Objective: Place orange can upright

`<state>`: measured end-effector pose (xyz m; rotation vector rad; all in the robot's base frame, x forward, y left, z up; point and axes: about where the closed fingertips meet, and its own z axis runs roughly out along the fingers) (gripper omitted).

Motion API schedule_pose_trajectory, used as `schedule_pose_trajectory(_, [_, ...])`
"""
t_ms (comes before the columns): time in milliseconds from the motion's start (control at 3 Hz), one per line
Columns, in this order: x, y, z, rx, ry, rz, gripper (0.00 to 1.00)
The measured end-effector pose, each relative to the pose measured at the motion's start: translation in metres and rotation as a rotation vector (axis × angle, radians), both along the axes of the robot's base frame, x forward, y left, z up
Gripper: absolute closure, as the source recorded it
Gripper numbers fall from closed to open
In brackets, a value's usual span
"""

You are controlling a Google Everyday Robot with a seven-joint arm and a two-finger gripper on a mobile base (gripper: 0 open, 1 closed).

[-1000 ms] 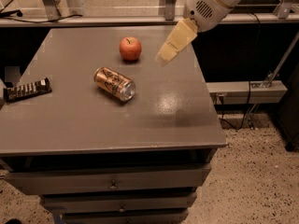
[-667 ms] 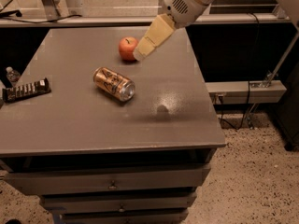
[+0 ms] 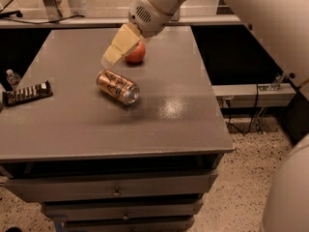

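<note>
Grey table [image 3: 169, 129], drawers [image 3: 116, 190] below the front edge.

Orange can [image 3: 117, 86] — lying on its side, left of the table's middle, silver end turned toward the front-right. Not upright. Nothing touches it.

Gripper [image 3: 113, 54] — tan, slanting down-left from the white wrist, hanging above the table just behind the can and apart from it. Nothing is in its grasp; how wide the claw stands cannot be told from this angle (it reads as one tan block).

Apple [image 3: 137, 53] — red-orange, on the table behind the can, partly covered by the gripper.

Dark wrapped bar [image 3: 26, 92] — flat at the table's left edge, well apart from the can.
</note>
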<state>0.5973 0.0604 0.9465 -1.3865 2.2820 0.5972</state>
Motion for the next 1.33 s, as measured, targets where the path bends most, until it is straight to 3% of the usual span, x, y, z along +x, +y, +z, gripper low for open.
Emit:
schedule_pose_trajectory(333, [-0.006,0.032,-0.014,-0.039,0.041,0.026,0.00])
schedule_pose_trajectory(667, [-0.010,0.051,-0.034,-0.127,0.063,0.041,0.00])
schedule_pose_trajectory(1333, [-0.009,0.065,-0.071,-0.289,0.083,0.031,0.00])
